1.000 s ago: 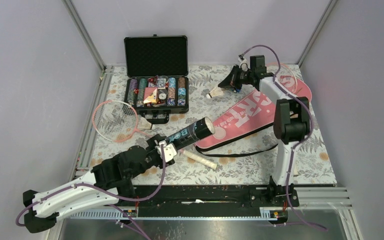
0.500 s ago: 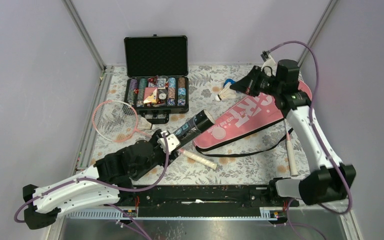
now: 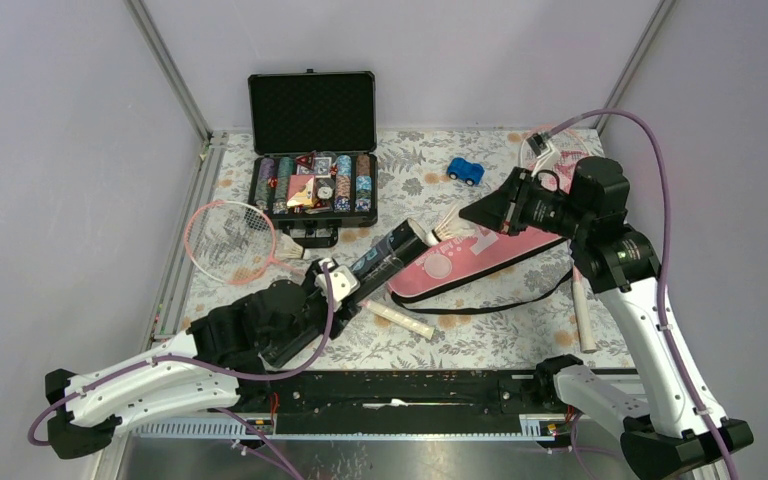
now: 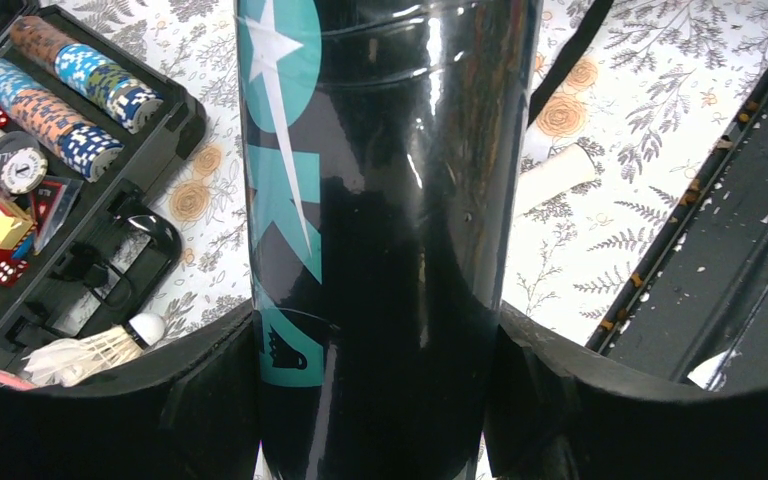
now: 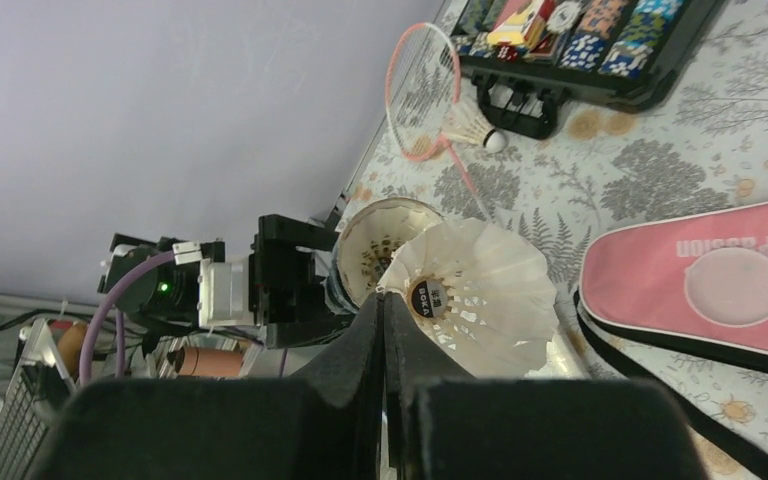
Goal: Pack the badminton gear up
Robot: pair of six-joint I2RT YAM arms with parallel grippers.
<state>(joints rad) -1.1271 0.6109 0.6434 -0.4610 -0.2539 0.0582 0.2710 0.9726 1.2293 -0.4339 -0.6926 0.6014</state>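
Note:
My left gripper [image 3: 337,283] is shut on the black tube with teal print [image 3: 387,256], held tilted with its open mouth [image 5: 385,240] facing the right arm. The tube fills the left wrist view [image 4: 380,200]. My right gripper [image 3: 472,212] is shut on the feather edge of a white shuttlecock [image 3: 448,226], holding it just in front of the tube mouth; its cork end [image 5: 428,297] faces the tube. The pink "SPORT" cover [image 3: 495,248] lies below. One pink racket [image 3: 228,240] lies at the left, with a second shuttlecock [image 3: 288,243] beside it.
The open black poker chip case [image 3: 312,150] stands at the back. A blue toy car [image 3: 466,171] sits to its right. A white racket handle [image 3: 398,318] lies near the front, another [image 3: 582,315] at the right by the cover's black strap [image 3: 490,305].
My right arm has swung from the back right toward the middle, carrying the shuttlecock up to the tube mouth. The blue car now shows. The left arm turned the tube slightly.

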